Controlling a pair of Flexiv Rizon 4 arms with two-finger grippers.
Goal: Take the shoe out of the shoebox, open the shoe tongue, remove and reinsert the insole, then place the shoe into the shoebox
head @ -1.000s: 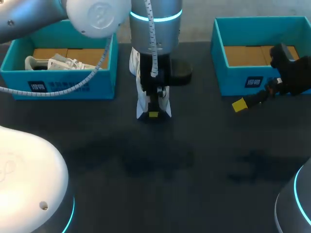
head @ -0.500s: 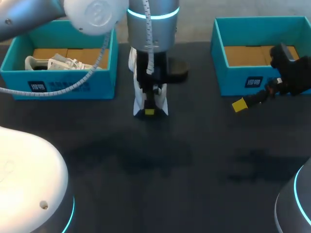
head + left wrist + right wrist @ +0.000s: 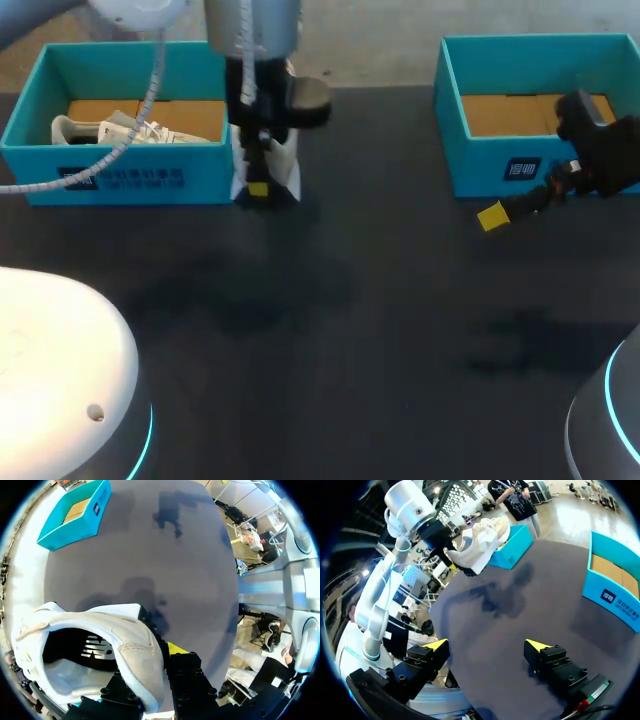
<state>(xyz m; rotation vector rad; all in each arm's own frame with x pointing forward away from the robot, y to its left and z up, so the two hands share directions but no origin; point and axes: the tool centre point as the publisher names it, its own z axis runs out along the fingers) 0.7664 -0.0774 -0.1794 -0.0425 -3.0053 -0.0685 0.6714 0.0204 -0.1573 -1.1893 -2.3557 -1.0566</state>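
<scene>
White shoe (image 3: 132, 652) hangs clamped by its collar between the left claw (image 3: 258, 188) fingers, above the table (image 3: 380, 330) just beside the blue shoebox (image 3: 120, 182), probably to clear its rim, while the right claw (image 3: 487, 647) waits empty, fingers spread.

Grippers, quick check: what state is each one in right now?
Left gripper: shut on the white shoe, which it holds off the table.
Right gripper: open, holding nothing.

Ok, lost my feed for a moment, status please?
Left gripper shut on shoe, held up beside left box. Right gripper open, empty. Second shoe lying in that box.
</scene>
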